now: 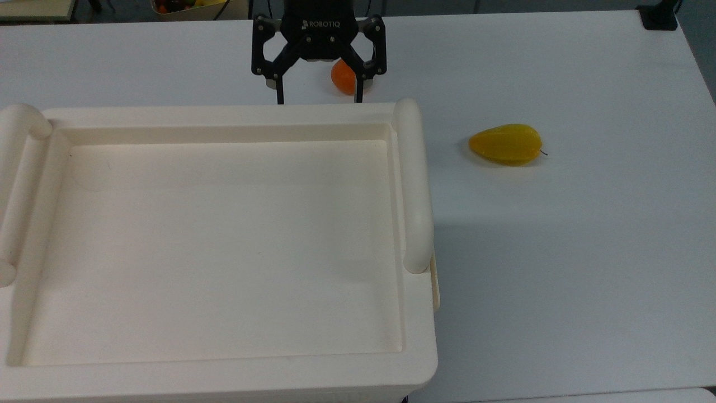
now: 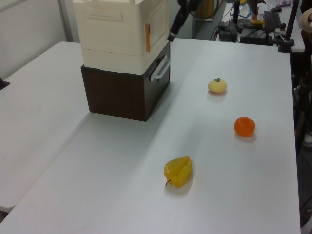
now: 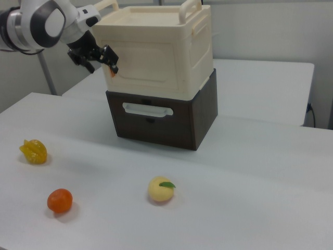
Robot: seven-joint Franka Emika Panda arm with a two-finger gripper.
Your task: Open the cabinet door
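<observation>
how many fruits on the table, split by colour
orange: 1, the orange fruit
yellow: 1, the ridged yellow fruit
pale yellow: 1, the round fruit with a green leaf
total: 3

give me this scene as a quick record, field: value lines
gripper: open, black, at the cabinet's top edge in the top view
cabinet: cream unit stacked on a dark brown drawer box
cabinet door: shut, front panel flush with the body
fruit: orange, yellow starfruit, pale peach with a green leaf
surface: white table
</observation>
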